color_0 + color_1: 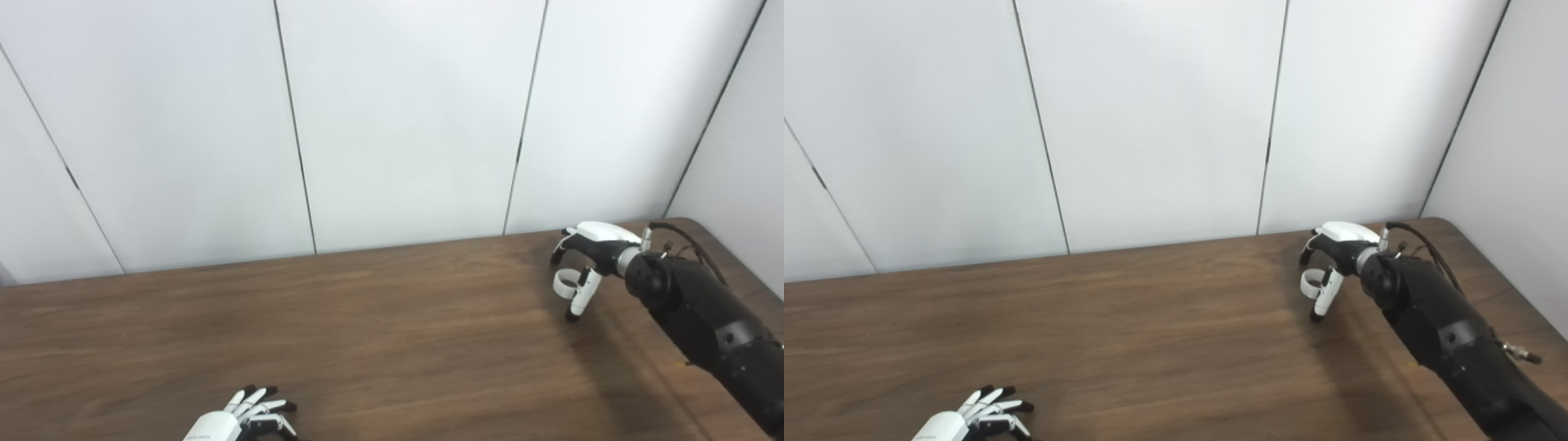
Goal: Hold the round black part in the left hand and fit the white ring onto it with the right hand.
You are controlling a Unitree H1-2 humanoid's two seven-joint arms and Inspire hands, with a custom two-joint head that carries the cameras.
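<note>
The white ring [565,282] is at the far right of the brown table [392,331], between the curled fingers and the thumb of my right hand [585,260]. The thumb lies against the ring's right side and the fingertips [556,258] are behind it, apart from it, so the hand is still open around it, low over the table. It also shows in the right eye view [1312,283]. My left hand [245,416] is at the bottom edge, fingers spread, holding nothing that I can see. The round black part is not in view.
White wall panels [392,122] stand right behind the table's far edge. The table's rounded right corner [692,222] is just behind my right forearm [704,312]. Bare wood lies between the two hands.
</note>
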